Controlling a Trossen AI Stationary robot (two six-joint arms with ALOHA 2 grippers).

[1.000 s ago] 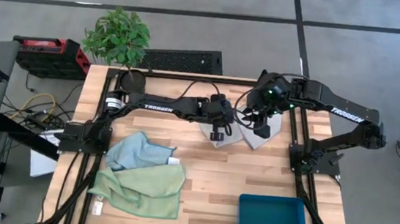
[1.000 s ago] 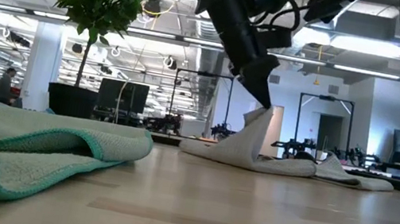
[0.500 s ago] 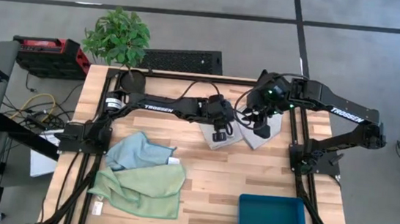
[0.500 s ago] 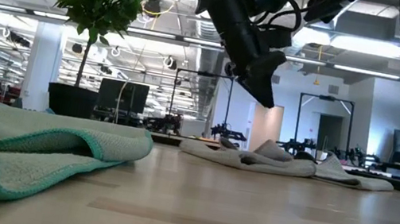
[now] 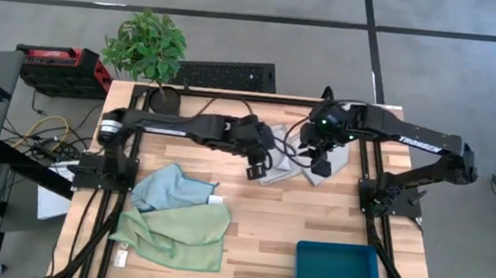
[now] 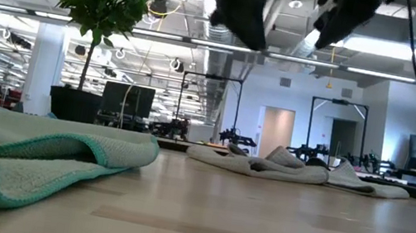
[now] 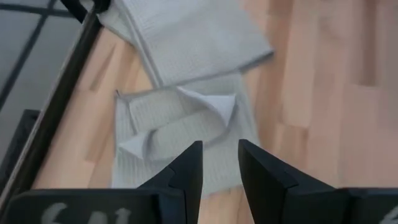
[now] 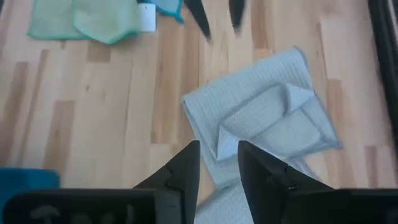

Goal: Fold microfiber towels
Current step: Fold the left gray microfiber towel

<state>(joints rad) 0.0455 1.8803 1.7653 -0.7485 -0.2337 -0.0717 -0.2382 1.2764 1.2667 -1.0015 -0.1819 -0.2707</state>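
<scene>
Two light grey towels [image 5: 293,164] lie crumpled and partly folded near the far edge of the bench [image 5: 258,227], one overlapping the other. The left pincer [image 5: 256,170] hangs well above the bench at the nearer grey towel's edge, its fingers [image 7: 189,163] apart and holding nothing. The right pincer [image 5: 317,159] hovers over the same grey pile, fingers likewise parted and empty. Well apart from the grey pile, towards the bench's left front, the light blue towel [image 5: 166,186] lies bunched, touching the pale green towel [image 5: 180,233] spread beside it. The dark teal bin [image 5: 338,274] sits at the right front corner.
</scene>
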